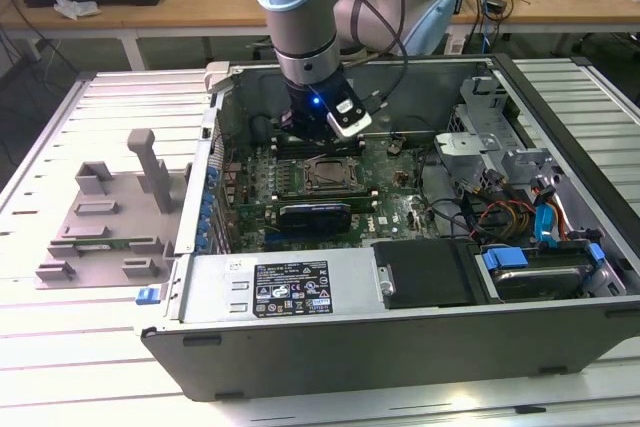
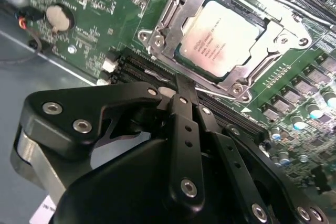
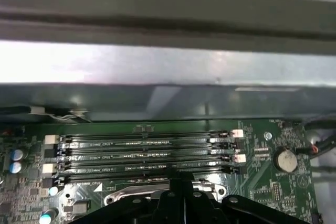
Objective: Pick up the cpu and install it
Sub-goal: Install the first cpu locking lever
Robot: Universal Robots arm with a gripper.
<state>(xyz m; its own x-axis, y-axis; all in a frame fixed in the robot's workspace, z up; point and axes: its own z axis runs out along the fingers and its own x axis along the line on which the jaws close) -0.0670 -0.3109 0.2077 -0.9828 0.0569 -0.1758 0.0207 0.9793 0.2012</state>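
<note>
At the exterior view's left, a grey plastic tray (image 1: 105,217) with upright posts lies on the slatted white table (image 1: 60,347), beside the open black-and-grey computer case (image 1: 330,342). Further right, the arm reaches down into the case over the green motherboard (image 1: 390,197). In the second wrist view the black gripper (image 2: 181,85) has its two fingers pressed together, holding nothing, just above the row of black memory slots (image 2: 136,66). The cpu (image 2: 223,32), a flat square chip with a dull silver-grey top, already sits in its metal-framed socket (image 2: 168,19), apparently clamped. The likely risk is a nudge: a low pass by the fingertips could scratch the chip's top.
</note>
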